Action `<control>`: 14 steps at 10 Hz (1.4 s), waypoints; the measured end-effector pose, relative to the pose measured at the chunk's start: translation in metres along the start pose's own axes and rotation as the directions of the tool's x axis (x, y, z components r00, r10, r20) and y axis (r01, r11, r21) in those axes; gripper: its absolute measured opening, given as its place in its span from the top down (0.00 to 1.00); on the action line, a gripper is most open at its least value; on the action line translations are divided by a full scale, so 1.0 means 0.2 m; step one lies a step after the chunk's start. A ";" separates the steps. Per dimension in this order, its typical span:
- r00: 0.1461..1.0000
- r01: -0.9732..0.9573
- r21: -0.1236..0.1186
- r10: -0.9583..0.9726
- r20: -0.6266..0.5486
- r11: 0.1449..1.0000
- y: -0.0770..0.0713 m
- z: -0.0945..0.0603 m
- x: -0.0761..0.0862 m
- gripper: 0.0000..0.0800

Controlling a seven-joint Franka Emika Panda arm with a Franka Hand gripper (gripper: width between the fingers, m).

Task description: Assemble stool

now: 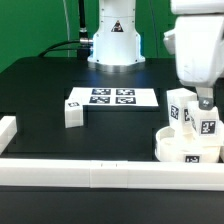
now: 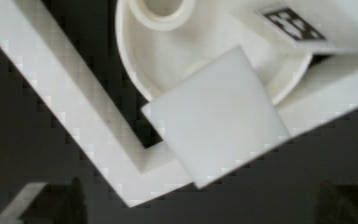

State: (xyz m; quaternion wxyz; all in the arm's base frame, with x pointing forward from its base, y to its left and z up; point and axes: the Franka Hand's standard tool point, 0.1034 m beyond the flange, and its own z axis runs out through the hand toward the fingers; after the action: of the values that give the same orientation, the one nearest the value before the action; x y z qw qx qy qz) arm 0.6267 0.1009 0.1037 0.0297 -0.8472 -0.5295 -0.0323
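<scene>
While the gripper (image 1: pixel 203 101) hangs over the short round white plastic seat (image 1: pixel 183 152), jaws spread wide, two tagged white rectangular leg blocks (image 1: pixel 178 110) stand on that seat; a third leg block (image 1: pixel 72 110) lies well apart from it.

The arm (image 1: pixel 195 40) reaches down at the exterior view's right, near side; its gripper (image 1: pixel 203 102) points downward, jaws spread wide.
</scene>
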 end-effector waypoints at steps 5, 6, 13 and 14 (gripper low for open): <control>0.941 0.335 0.009 -0.335 0.040 0.942 -0.01 0.06 -0.03 0.19; 0.918 0.393 0.013 -0.393 0.048 0.920 0.00 0.07 -0.04 0.19; 0.938 0.341 0.028 -0.342 0.052 0.940 -0.02 0.12 -0.06 0.58; 0.941 0.333 0.028 -0.334 0.052 0.942 -0.02 0.12 -0.06 0.58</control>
State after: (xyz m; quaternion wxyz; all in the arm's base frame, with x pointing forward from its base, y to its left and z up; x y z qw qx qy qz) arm 0.6183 0.0944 0.0792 0.0168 -0.7455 -0.6662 -0.0083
